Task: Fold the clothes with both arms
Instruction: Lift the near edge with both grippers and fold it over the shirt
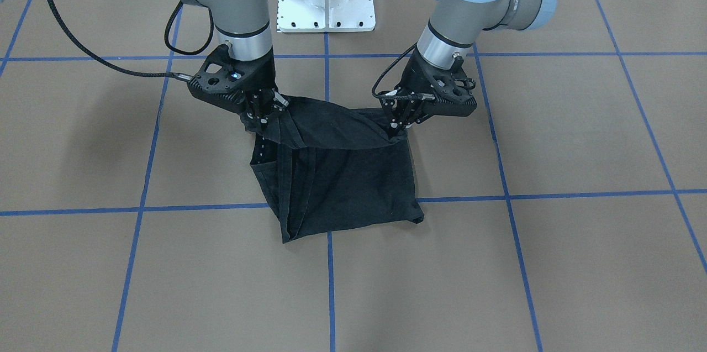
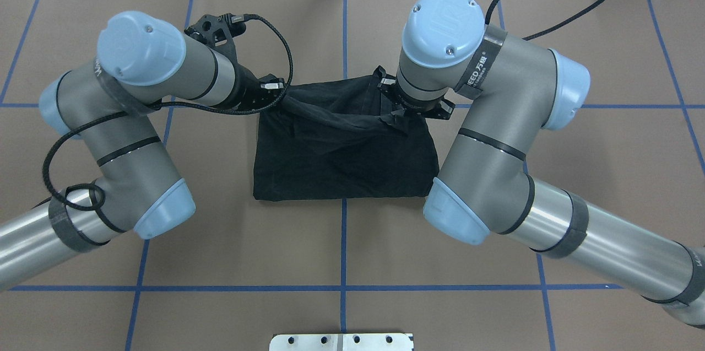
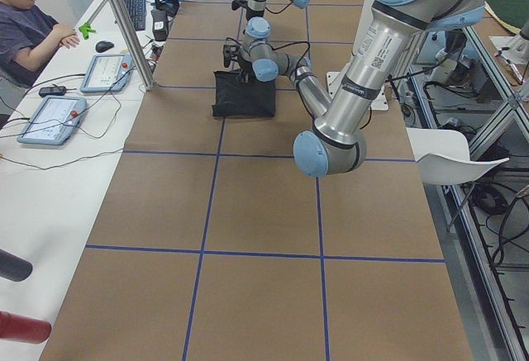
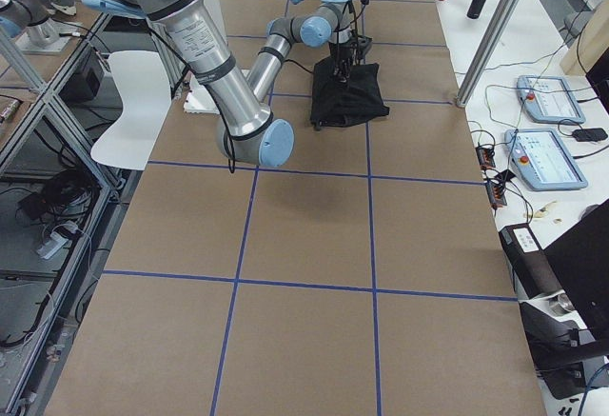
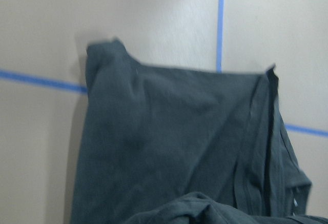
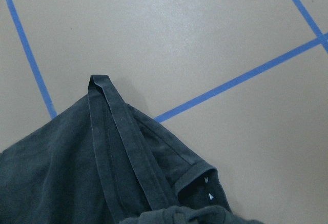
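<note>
Your left gripper (image 1: 402, 124) and right gripper (image 1: 264, 116) each pinch a corner of the black fabric, jaws closed on cloth. They hold one edge up, sagging between them, likely to fold it over the rest, which lies flat on the table (image 1: 552, 263). Fabric buries the fingertips and the logo is hidden.

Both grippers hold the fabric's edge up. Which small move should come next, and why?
Probably move the left gripper and right gripper slightly apart, jaws shut: the held edge of the fabric sags between them and would likely wrinkle if lowered now.
</note>
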Tool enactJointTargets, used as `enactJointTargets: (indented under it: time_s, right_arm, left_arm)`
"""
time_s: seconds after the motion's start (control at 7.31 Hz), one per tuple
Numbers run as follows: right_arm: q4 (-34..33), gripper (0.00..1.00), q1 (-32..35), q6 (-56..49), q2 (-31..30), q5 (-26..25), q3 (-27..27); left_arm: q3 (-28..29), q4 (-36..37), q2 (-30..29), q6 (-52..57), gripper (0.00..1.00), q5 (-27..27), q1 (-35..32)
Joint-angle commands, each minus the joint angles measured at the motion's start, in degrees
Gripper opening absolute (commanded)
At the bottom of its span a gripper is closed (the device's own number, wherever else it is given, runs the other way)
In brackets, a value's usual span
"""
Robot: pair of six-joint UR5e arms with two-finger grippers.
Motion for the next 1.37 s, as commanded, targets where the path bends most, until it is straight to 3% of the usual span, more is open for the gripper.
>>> enactJointTargets:
  time_s: [0.0, 0.41, 0.82, 1.09, 1.23]
  right_arm:
    - [6.3, 0.0, 1.4, -2.2, 1.0, 0.0, -7.7]
    - [10.1, 0.0, 3.3, -2.5, 5.5, 0.0, -16.4]
    - [16.7, 0.0, 4.2, -2.7, 7.8, 0.0, -24.8]
    - [18.7, 0.0, 4.3, -2.8, 8.5, 0.0, -27.5]
    - [18.8, 0.33, 4.3, -2.8, 8.6, 0.0, -27.7]
  left_arm:
    - [4.3, -0.5, -1.0, 1.5, 0.0, 0.2, -1.4]
    - [10.2, -0.6, -4.7, 1.5, 0.0, 1.6, -1.4]
    - [16.2, -5.1, -6.4, 1.6, 0.0, 3.1, -1.3]
    - [17.1, -5.3, -6.7, 2.4, 0.0, 4.0, -1.4]
    - [17.1, -6.0, -6.7, 3.2, 0.43, 4.0, -1.5]
